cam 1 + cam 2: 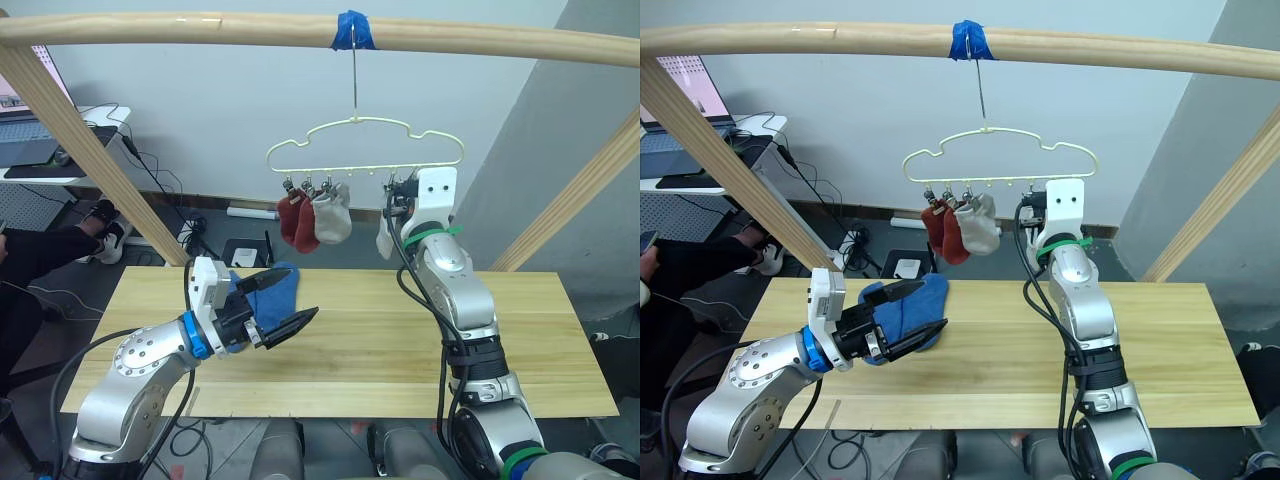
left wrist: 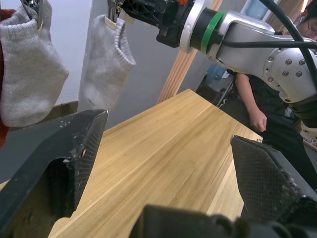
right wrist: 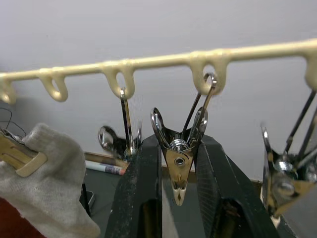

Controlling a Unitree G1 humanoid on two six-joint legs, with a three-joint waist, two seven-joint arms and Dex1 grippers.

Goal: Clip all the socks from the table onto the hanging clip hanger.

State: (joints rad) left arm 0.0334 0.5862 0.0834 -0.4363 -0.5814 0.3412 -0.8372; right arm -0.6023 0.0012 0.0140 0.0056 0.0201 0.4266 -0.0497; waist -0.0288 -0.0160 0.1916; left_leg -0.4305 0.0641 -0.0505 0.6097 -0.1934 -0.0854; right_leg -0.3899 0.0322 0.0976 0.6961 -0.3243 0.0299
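Socks already on the hanger (image 1: 365, 148): two rust red ones (image 1: 293, 220) and a grey one (image 1: 331, 215) clipped side by side at centre frame, plus a second grey sock (image 2: 106, 62) hung near the right gripper (image 3: 178, 163). Hanger hung by its hook from the wooden rail (image 1: 200, 28) at the blue tape (image 1: 354, 30), upper middle of the frame.

Right arm was raised to the hanger's right half, its two black fingers pressed on either side of a silver clip (image 3: 179, 166), pinching it, probably to squeeze the jaws apart for the next sock. That clip held nothing in the right wrist view. Whether the clip's jaws were parted I could not tell.

Left gripper (image 1: 275, 305) sat lower left of centre, well above the table (image 1: 380, 340), fingers spread wide and empty. Blue sock (image 1: 908, 308) lay bunched on the planks right behind those fingers in the head views. Judged the spread fingers were set up to grab it. Could be two blue socks in that heap, could not separate them.

Judgement: four of six hung, blue pair left. Risk: soft knit could slip out or snag on the pads when lifted.

Person's dark sleeve (image 1: 40, 250) at the left edge, clear of the work.
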